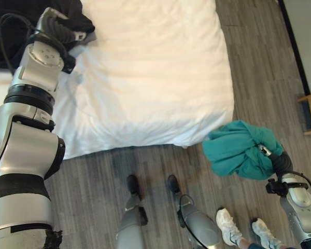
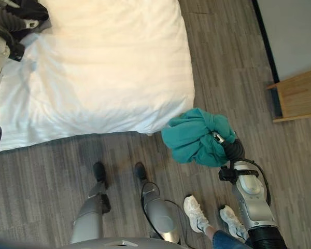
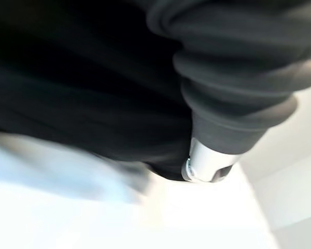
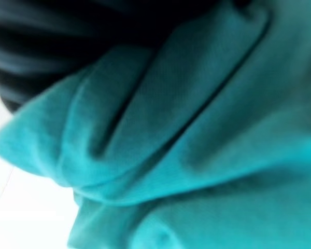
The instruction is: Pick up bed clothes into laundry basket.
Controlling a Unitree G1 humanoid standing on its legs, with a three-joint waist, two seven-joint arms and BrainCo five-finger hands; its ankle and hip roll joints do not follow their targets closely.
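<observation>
Teal garment, bunched into a wad, hangs clenched in the right robot hand over the wooden floor just off the white bed's corner. Left robot hand rests at a black garment on the bed's left side; whether it grasps, I cannot tell.

I see a teal garment bunched into a crumpled ball, held up off the floor just past the near right corner of the bed, its folds wrapped around my right hand. A black garment lies rumpled on the bed's left side, dark against the white cover, with my left hand on it.
</observation>
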